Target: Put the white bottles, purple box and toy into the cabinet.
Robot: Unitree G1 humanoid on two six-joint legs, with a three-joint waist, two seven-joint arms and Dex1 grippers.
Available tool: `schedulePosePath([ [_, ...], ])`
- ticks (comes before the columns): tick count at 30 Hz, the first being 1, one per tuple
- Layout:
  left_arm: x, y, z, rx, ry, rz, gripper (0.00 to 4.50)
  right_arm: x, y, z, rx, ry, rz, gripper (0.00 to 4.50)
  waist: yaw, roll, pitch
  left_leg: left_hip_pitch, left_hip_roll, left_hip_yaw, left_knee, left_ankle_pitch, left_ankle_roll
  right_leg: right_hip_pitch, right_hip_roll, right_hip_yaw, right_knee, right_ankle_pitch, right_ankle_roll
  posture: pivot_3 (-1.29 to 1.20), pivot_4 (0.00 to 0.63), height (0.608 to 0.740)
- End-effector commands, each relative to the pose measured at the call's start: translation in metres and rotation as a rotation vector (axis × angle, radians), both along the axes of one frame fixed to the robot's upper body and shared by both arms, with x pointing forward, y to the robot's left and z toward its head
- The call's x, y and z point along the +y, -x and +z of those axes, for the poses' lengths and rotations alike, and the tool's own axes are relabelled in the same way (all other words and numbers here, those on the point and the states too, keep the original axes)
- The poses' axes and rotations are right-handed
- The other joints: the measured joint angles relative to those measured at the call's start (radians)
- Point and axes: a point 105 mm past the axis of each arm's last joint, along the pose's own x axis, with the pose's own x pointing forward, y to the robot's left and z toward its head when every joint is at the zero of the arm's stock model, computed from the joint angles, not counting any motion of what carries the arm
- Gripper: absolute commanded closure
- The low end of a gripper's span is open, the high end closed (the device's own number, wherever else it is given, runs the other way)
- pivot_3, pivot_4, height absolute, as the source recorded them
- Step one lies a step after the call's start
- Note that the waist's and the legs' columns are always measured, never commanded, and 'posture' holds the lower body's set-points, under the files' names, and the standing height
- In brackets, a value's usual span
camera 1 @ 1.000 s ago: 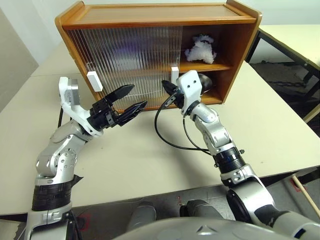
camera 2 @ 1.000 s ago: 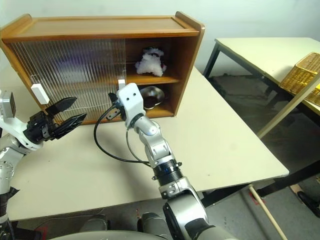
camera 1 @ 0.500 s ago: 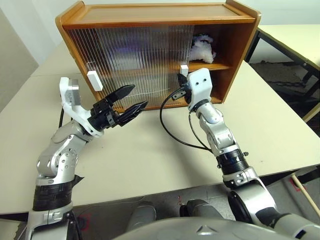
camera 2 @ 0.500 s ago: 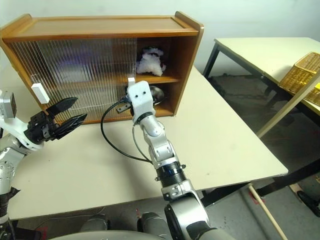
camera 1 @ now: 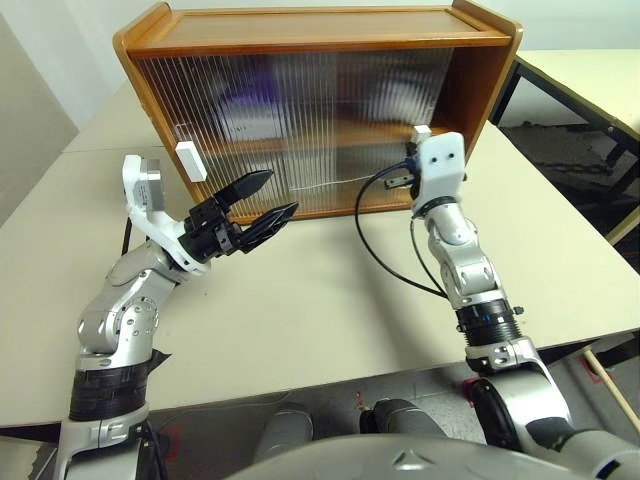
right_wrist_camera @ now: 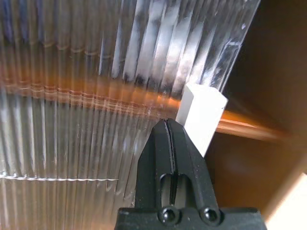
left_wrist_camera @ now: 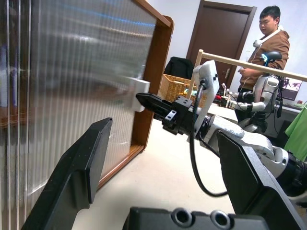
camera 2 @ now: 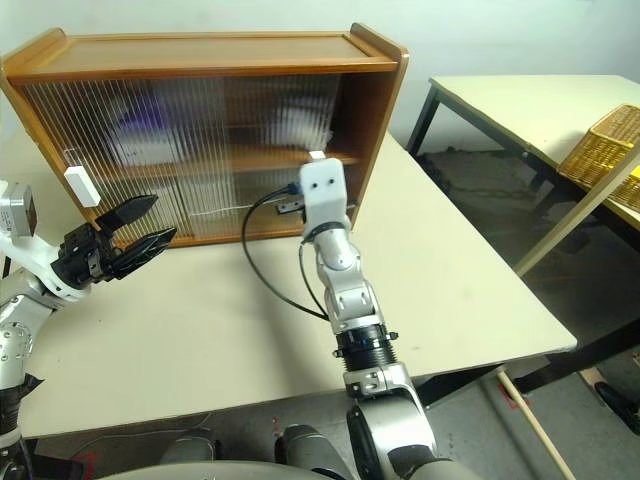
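The right gripper [right_wrist_camera: 169,125] is pinched tight with nothing in it, its tip touching the white handle [right_wrist_camera: 201,115] of the right-hand sliding door [camera 1: 340,120]. A narrow dark slot of the cabinet [camera 1: 300,25] shows past that door's edge. Behind the ribbed panels I can make out only blurs: a purple patch at the upper left, pale shapes elsewhere, so I can't tell bottles, box or toy apart. The left gripper [camera 1: 262,203] hangs spread wide and empty over the worktop [camera 1: 330,290], just before the left door, whose handle [camera 1: 186,159] it doesn't touch. In the left wrist view, a person [left_wrist_camera: 267,38] stands far behind.
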Motion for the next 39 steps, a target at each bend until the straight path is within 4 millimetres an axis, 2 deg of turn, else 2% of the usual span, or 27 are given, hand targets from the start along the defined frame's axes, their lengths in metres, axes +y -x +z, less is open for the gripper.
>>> schedulePosePath([
  [1, -0.004, -0.001, -0.003, 0.009, -0.009, -0.019, 0.00, -0.023, -0.007, 0.000, 0.006, -0.020, -0.090, 4.48, -0.002, 0.000, 0.000, 0.000, 0.000, 0.000, 0.000, 0.000, 0.000, 0.000, 0.000, 0.000, 0.000, 0.000, 0.000, -0.01, 0.017, 0.740],
  [7, -0.005, -0.003, -0.002, 0.007, -0.010, -0.025, 0.00, -0.041, -0.009, 0.004, -0.020, -0.007, -0.163, 4.48, -0.009, 0.000, 0.000, 0.000, 0.000, 0.000, -0.002, 0.000, 0.000, -0.002, 0.000, 0.000, 0.000, 0.000, 0.002, -0.02, 0.013, 0.740],
  [14, -0.005, -0.004, -0.001, 0.003, -0.011, -0.030, 0.00, -0.045, -0.010, 0.003, -0.029, -0.005, -0.180, 4.48, -0.009, 0.001, 0.000, -0.001, 0.000, 0.000, -0.001, 0.000, 0.000, -0.001, 0.000, 0.000, 0.000, 0.000, 0.005, -0.02, 0.002, 0.740],
  [19, -0.005, -0.005, -0.001, 0.001, -0.012, -0.030, 0.00, -0.030, -0.009, 0.000, -0.012, -0.024, -0.088, 4.48, -0.010, 0.001, -0.001, -0.001, 0.000, 0.000, -0.001, 0.000, 0.000, -0.001, 0.000, 0.000, 0.000, 0.000, 0.006, -0.02, 0.000, 0.740],
  [23, -0.005, -0.005, -0.001, 0.001, -0.011, -0.031, 0.00, -0.010, 0.003, -0.002, -0.032, 0.011, 0.013, 4.48, -0.016, 0.001, -0.001, -0.001, 0.000, 0.000, -0.001, 0.000, 0.001, -0.001, 0.000, 0.000, 0.000, 0.000, 0.007, -0.02, 0.001, 0.740],
  [28, -0.006, -0.005, -0.001, 0.001, -0.010, -0.031, 0.00, -0.001, 0.016, -0.008, -0.026, 0.030, 0.076, 4.48, -0.016, 0.001, -0.001, -0.001, -0.001, 0.001, -0.001, 0.000, 0.001, -0.001, 0.001, 0.000, 0.000, 0.000, 0.007, -0.02, 0.003, 0.740],
  [31, -0.006, -0.004, -0.002, 0.002, -0.009, -0.028, 0.00, -0.007, 0.025, -0.016, -0.017, 0.054, 0.098, 4.48, -0.016, 0.001, -0.001, -0.001, -0.001, 0.001, 0.000, 0.000, 0.001, 0.000, 0.000, 0.000, -0.001, -0.001, 0.009, -0.02, 0.006, 0.740],
  [34, -0.004, -0.004, -0.003, 0.005, -0.006, -0.020, 0.00, -0.026, 0.032, -0.032, 0.033, 0.027, 0.070, 4.48, -0.015, 0.001, -0.001, 0.000, -0.001, 0.001, 0.002, 0.000, 0.001, 0.002, 0.000, 0.000, -0.001, -0.003, 0.014, -0.02, 0.007, 0.740],
  [37, -0.003, -0.005, -0.005, 0.008, -0.002, -0.009, 0.00, -0.047, 0.040, -0.048, 0.081, 0.003, 0.069, 3.87, -0.013, 0.001, -0.001, 0.001, -0.001, 0.001, 0.003, 0.001, 0.001, 0.003, 0.000, 0.000, -0.001, -0.003, 0.015, -0.02, 0.007, 0.740],
  [39, -0.002, -0.005, -0.006, 0.011, 0.002, -0.001, 0.00, -0.062, 0.044, -0.054, 0.098, -0.034, 0.065, 3.16, -0.014, 0.001, -0.001, 0.001, -0.002, 0.001, 0.003, 0.001, 0.001, 0.004, 0.000, 0.000, -0.001, -0.003, 0.015, -0.02, 0.006, 0.740],
])
